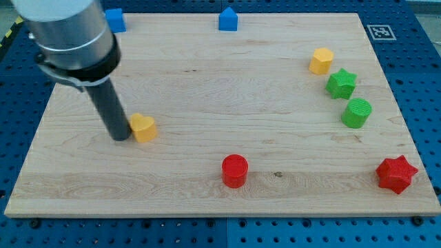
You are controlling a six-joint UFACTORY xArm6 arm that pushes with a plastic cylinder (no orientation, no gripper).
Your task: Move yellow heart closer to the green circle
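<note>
My tip rests on the wooden board at the view's left, touching or just beside the left side of the yellow heart. The rod rises from there up and to the left into the grey arm housing. There are no jaws to open or close; the rod simply ends in its blunt lower end, holding nothing.

The yellow heart lies in the left half of the board, about midway between its far and near edges. The green circle stands well apart from it, on the right side of the board, at nearly the same depth.

Counted by colour, there are 8 blocks:
- 2 yellow: the heart, and a yellow hexagon-like block far right.
- 2 green: the circle, and a green star between it and the yellow hexagon-like block.
- 2 red: a red circle near the board's near edge, about centre, and a red star at the near right corner.
- 2 blue: a blue block at the far left, partly hidden by the arm, and a blue house-shaped block at the far edge.
</note>
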